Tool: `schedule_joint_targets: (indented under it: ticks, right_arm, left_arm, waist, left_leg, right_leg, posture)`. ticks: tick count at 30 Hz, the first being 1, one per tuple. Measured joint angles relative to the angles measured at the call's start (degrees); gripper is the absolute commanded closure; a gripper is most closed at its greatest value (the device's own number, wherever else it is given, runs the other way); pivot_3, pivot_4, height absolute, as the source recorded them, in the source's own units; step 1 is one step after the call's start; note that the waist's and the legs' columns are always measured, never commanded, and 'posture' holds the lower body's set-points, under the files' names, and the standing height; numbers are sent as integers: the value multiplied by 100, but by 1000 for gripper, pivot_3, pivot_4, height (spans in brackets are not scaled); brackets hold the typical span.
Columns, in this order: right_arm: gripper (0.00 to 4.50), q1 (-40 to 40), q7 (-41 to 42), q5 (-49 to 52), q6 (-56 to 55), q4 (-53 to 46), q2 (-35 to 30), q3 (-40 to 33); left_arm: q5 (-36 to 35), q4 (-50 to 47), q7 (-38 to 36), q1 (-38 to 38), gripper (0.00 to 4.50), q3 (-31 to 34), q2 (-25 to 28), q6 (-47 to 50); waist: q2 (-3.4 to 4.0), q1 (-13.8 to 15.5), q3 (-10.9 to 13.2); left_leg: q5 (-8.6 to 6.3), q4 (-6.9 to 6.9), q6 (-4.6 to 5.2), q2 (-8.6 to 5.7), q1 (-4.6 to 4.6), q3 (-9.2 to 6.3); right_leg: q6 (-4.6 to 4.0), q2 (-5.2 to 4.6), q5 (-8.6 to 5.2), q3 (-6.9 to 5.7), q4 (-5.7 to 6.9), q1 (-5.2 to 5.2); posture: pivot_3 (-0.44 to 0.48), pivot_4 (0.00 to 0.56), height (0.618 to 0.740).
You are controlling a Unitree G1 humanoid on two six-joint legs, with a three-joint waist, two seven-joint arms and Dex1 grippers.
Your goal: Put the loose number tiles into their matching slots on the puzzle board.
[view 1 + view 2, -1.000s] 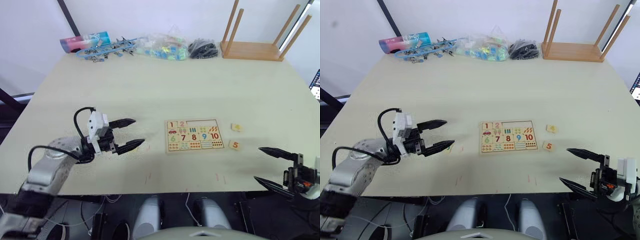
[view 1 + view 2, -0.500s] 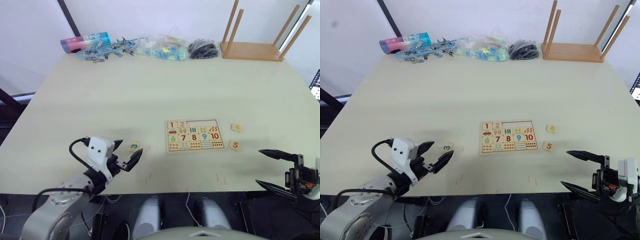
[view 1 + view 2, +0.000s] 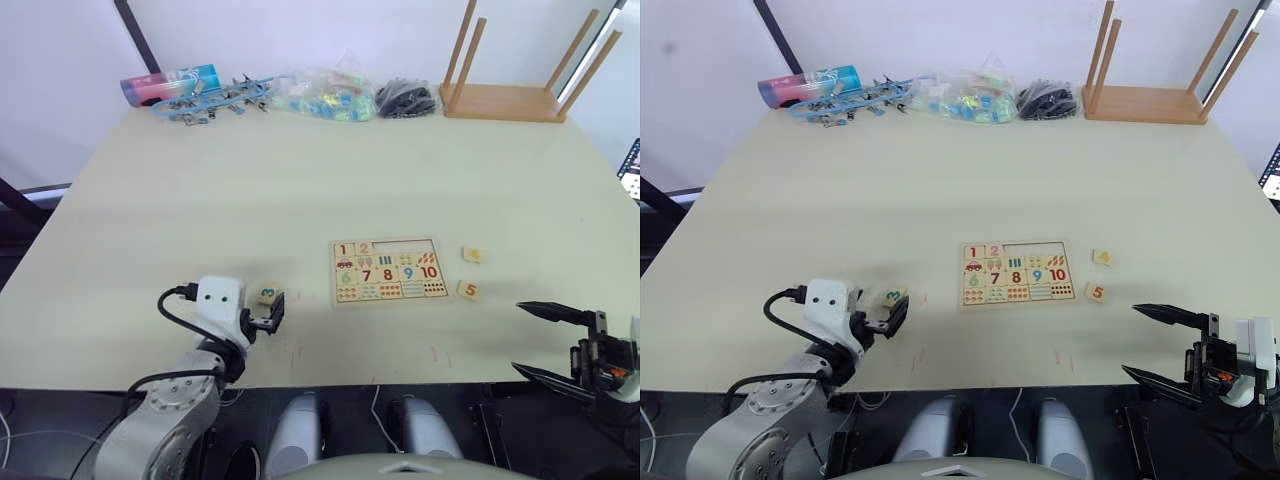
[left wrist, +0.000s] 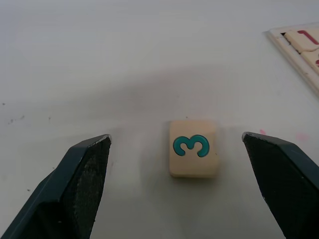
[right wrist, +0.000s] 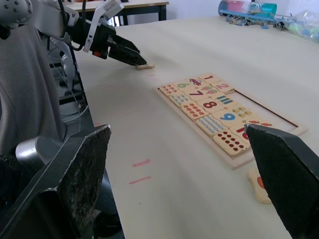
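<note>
A pale tile with a green 3 (image 4: 193,148) lies flat on the table, left of the puzzle board (image 3: 333,272). My left gripper (image 4: 175,139) is open, with one finger on each side of that tile and touching neither edge. On the board, tiles 1 and 2 sit in the upper row, and beside them the remaining slots (image 3: 405,246) are bare. Loose tiles 4 (image 3: 473,255) and 5 (image 3: 468,290) lie just right of the board. My right gripper (image 3: 518,335) hangs open and empty off the table's near right edge.
Along the far edge lie a blue and pink tube (image 3: 170,83), blue clips (image 3: 215,100), a bag of coloured pieces (image 3: 325,95) and a black bundle (image 3: 405,97). An upturned wooden stool (image 3: 510,100) stands at the far right.
My left gripper has drawn back toward the near edge and dropped low, uncovering tile 3, which now lies between its fingers. The right gripper has barely moved.
</note>
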Motion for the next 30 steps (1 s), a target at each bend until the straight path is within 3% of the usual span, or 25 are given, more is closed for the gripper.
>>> schedule_joint_targets:
  ticks: [9,21,24,26,27,28,30]
  right_arm:
    - [0,29,22,6,7,-4,-39,-22]
    - [0,32,105,9,7,12,-82,-120]
    - [0,1,107,9,7,17,-83,-120]
    - [0,-4,107,9,7,17,-83,-120]
    - [0,-4,107,9,6,18,-83,-120]
    - [0,-5,108,9,6,20,-82,-120]
    - [0,-9,105,8,6,24,-82,-120]
  left_arm:
    - [571,263,-186,-5,26,-205,-231,-130]
    - [765,362,-578,71,26,-210,-510,-348]
    - [841,387,-609,67,758,-195,-587,-372]
    - [861,414,-633,57,1688,-164,-622,-388]
    - [865,419,-641,55,1688,-156,-629,-391]
    - [870,423,-647,52,2298,-150,-639,-392]
    - [891,428,-686,54,2939,-137,-686,-399]
  waist:
    - [0,4,0]
    - [1,5,-1]
    - [1,5,-1]
    - [3,6,-2]
    - [3,6,-2]
    - [3,6,-2]
    - [3,6,-2]
  left_leg:
    - [0,0,0,5,-1,-2]
    - [0,0,0,10,-2,-4]
    - [0,0,0,10,-2,-4]
    - [0,0,1,10,-3,-4]
    - [0,0,1,10,-3,-4]
    - [0,0,1,10,-3,-4]
    - [0,0,1,10,-3,-5]
  right_leg:
    - [0,-4,0,0,0,0]
    - [0,-6,0,0,-2,0]
    - [0,-6,0,0,-3,0]
    - [0,-6,0,0,-3,0]
    - [0,-6,0,0,-3,0]
    - [0,-6,0,0,-3,0]
    - [0,-7,0,0,-3,0]
  posture:
    - [0,150,737]
    - [0,150,737]
    - [0,150,737]
    - [0,150,737]
    - [0,150,737]
    - [0,150,737]
    - [0,150,737]
